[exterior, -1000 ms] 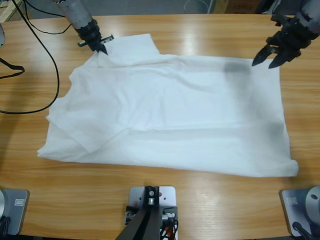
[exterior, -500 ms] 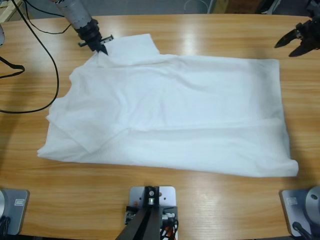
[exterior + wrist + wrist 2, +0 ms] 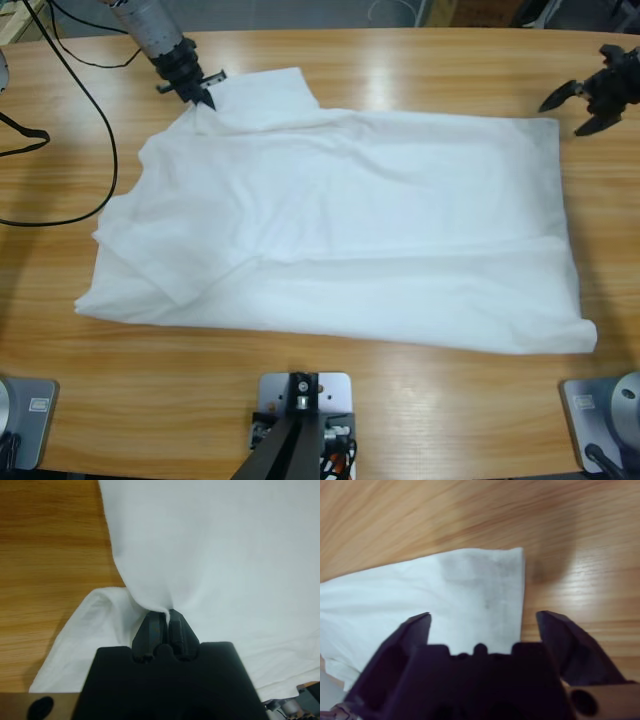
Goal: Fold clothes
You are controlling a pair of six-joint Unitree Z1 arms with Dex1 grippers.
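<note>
Wooden table (image 3: 400, 70) — T-shirt (image 3: 340, 230) spread flat, left gripper (image 3: 200, 95) pinching its edge.

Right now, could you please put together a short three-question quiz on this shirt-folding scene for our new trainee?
1. True or false: the left gripper is shut on the white T-shirt.
2. Multiple choice: the right gripper is A) clamped on a sleeve, B) open above the table beside a shirt corner, C) lying on the middle of the shirt.
3. Short answer: by the right wrist view, what part of the shirt lies between that gripper's jaws?

Key
1. True; the left wrist view shows fabric pinched between closed jaws.
2. B.
3. A square corner of the shirt, lying flat on the wood and not gripped.
</note>
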